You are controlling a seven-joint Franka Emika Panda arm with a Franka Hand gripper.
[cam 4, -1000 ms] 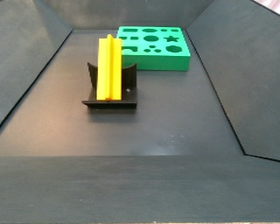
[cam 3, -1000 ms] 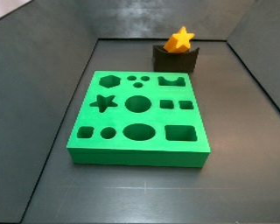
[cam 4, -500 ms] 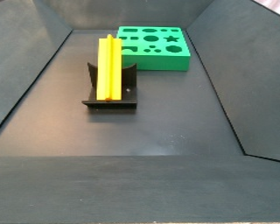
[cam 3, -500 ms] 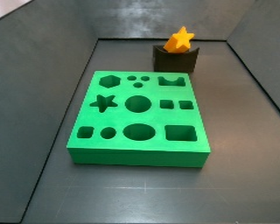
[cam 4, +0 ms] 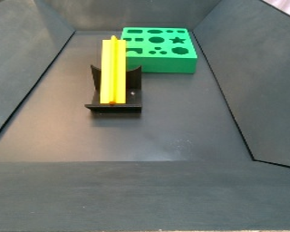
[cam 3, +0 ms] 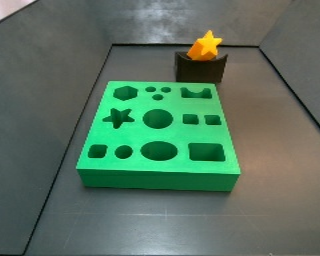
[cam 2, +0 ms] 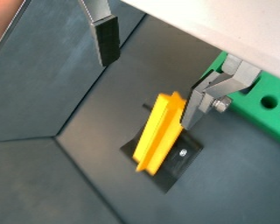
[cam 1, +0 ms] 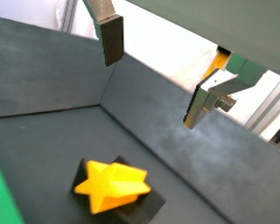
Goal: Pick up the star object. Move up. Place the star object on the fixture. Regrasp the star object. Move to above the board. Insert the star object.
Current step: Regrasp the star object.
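Jaws stand wide apart with nothing between them; the gripper (cam 1: 152,77) shows only in the wrist views, one dark-padded finger (cam 1: 111,39) and its partner well clear of each other, and the whole hand hangs above the floor rather than down at the piece; in both side views the gripper is out of frame.

Below it the star object (cam 2: 160,131), a long yellow bar with a star cross-section, rests on the fixture (cam 2: 168,159); a side view shows it leaning upright against the dark bracket (cam 4: 115,89), and in another side view its star end (cam 3: 206,43) points out over the block.

Across the last second the side views show no change: star object, fixture and green board (cam 3: 159,136) sit exactly where they were; so what there is to report is stillness, not motion.

By my reading, the placing step is finished and the release is clean, since the piece stands on its own with no finger near it; regrasp looks to be the step in hand, and the hand seems poised above the fixture for it; the star-shaped hole (cam 3: 117,117) in the board is still empty, so carrying over and inserting remain.
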